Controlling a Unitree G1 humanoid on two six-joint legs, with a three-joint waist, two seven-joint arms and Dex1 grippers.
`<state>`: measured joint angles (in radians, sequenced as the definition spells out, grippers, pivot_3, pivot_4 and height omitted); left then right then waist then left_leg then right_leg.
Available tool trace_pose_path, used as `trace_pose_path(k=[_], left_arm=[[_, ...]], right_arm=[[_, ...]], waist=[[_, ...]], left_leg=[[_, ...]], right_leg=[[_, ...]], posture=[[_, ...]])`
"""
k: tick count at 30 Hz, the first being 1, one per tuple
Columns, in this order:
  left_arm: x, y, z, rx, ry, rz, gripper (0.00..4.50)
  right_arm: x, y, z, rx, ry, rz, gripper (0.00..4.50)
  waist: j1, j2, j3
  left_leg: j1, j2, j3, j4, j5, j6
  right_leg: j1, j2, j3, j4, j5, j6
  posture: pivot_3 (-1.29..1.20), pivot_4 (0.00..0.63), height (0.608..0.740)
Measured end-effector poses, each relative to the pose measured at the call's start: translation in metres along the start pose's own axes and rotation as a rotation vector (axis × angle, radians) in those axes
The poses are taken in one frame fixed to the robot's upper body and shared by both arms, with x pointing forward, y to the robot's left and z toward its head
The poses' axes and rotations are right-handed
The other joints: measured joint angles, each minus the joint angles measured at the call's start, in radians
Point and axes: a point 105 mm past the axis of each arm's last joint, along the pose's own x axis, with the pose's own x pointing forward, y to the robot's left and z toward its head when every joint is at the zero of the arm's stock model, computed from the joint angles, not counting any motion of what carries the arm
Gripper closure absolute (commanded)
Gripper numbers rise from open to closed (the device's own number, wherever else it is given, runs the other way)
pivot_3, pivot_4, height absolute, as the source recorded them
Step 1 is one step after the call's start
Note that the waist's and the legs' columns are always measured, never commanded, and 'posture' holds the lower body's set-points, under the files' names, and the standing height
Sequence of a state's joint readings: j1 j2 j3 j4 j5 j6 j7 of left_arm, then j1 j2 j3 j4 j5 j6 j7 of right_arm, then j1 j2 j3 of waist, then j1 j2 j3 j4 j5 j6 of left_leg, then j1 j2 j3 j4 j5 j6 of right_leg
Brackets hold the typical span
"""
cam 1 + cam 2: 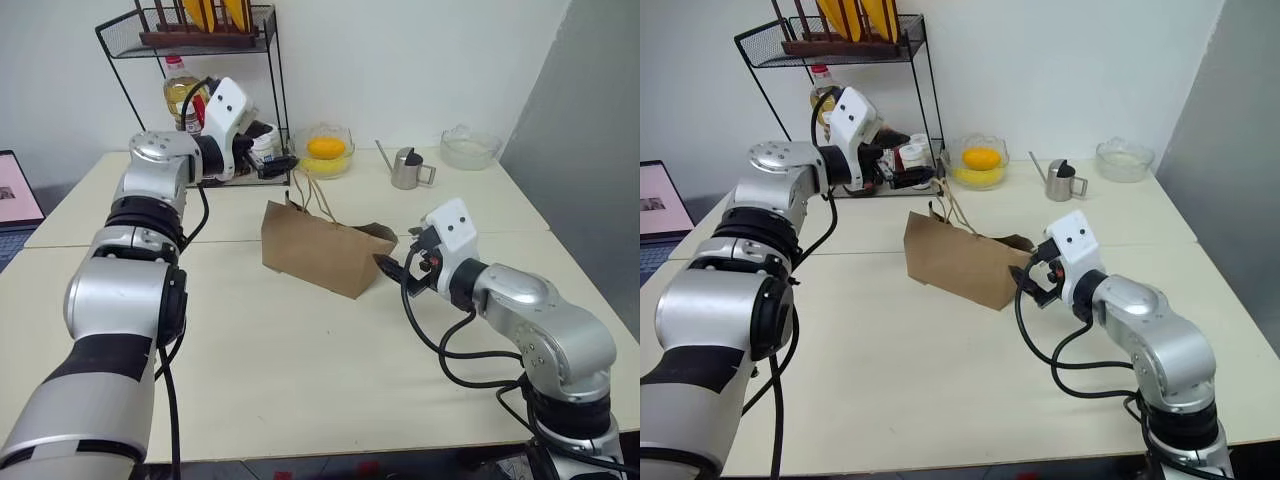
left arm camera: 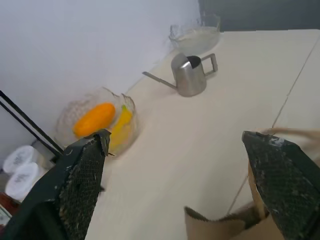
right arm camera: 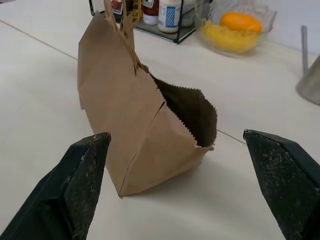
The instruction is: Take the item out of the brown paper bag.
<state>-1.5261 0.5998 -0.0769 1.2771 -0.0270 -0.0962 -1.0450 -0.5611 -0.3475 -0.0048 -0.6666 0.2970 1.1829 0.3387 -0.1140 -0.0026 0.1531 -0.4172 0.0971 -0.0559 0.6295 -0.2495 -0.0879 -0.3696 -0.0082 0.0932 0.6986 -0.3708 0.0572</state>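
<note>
On bench [image 1: 300, 360]: one brown paper bag [image 1: 318, 255] on side, mouth toward back; right pincer [image 1: 392, 266] jaws wide, empty. Left pincer [image 1: 283, 163] wide, empty.

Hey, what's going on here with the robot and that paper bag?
A two-armed robot is working at a brown paper bag that lies on its side on the table, mouth facing the back. The right end effector sits open by the bag's right end, holding nothing. The left end effector is open too, raised near the wire rack behind the bag. No item is sticking out of the bag, and its inside looks dark.
</note>
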Motion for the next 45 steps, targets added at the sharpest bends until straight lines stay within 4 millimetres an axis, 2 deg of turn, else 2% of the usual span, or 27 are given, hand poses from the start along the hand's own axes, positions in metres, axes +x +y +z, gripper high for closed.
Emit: trace_pose_path(k=[5,9,13,17,22,26,29,37,45], left_arm=[[-0.008,-0.005,-0.014,0.064,0.094,-0.075,0.0],[-0.01,0.009,-0.014,0.103,0.1,0.046,0.0],[0.001,0.016,-0.014,0.109,0.095,0.175,0.0],[0.019,0.008,-0.028,0.241,0.211,0.224,0.0],[0.038,-0.014,-0.061,0.358,0.345,0.201,0.0],[0.042,-0.02,-0.062,0.408,0.367,0.158,0.0],[0.042,-0.029,-0.064,0.416,0.38,0.064,0.0],[0.011,-0.049,-0.065,0.339,0.412,-0.333,0.0],[-0.044,-0.069,-0.099,0.276,0.456,-0.569,0.0]], right_arm=[[-0.009,-0.004,-0.011,0.019,0.032,-0.059,0.03],[-0.011,-0.007,-0.01,0.026,0.027,-0.077,0.03],[-0.014,0.008,-0.01,0.018,0.028,0.026,0.03],[-0.019,0.016,-0.021,0.024,0.074,0.092,0.03],[-0.02,0.017,-0.025,0.032,0.089,0.087,0.03],[-0.021,0.016,-0.031,0.044,0.104,0.066,0.03],[-0.02,0.018,-0.032,0.047,0.103,0.067,0.03],[-0.011,0.014,-0.036,0.054,0.098,0.067,0.03],[0.002,0.019,-0.041,0.072,0.082,0.106,0.03]], waist=[[0.001,0.0,0.0],[0.002,0.0,0.0],[0.004,0.0,0.0],[0.009,0.0,0.0],[0.007,0.0,0.0],[0.006,0.0,0.0],[0.006,0.0,0.0],[0.002,0.0,0.0],[-0.003,0.0,0.0]], left_leg=[[0.0,0.0,-0.001,0.0,0.0,0.0],[0.0,0.0,-0.001,0.0,0.0,0.0],[0.0,0.0,-0.001,0.001,0.0,0.0],[0.0,-0.001,-0.002,0.001,0.0,0.0],[0.0,-0.001,-0.002,0.001,0.0,0.0],[0.0,-0.001,-0.002,0.001,0.0,0.0],[0.0,-0.001,-0.002,0.001,0.0,0.0],[0.001,-0.001,-0.002,0.0,0.0,0.0],[0.001,0.0,-0.002,0.001,0.0,0.0]], right_leg=[[-0.001,0.0,-0.001,-0.001,0.0,0.0],[0.0,0.0,-0.001,-0.001,0.0,0.0],[0.001,0.0,-0.001,0.0,0.0,0.0],[0.002,-0.001,-0.001,0.0,0.0,0.0],[0.002,0.0,0.0,0.0,0.0,0.0],[0.002,0.0,0.0,0.0,0.0,0.0],[0.002,0.0,0.0,0.0,0.0,0.0],[0.002,-0.001,-0.001,0.0,0.0,0.0],[0.002,0.0,-0.001,0.002,0.0,0.0]], posture=[[0.0,0.15,0.74],[0.0,0.15,0.74],[0.0,0.15,0.74],[0.0,0.15,0.74],[0.0,0.15,0.74],[0.0,0.15,0.74],[0.0,0.15,0.74],[0.0,0.15,0.74],[0.0,0.15,0.74]])
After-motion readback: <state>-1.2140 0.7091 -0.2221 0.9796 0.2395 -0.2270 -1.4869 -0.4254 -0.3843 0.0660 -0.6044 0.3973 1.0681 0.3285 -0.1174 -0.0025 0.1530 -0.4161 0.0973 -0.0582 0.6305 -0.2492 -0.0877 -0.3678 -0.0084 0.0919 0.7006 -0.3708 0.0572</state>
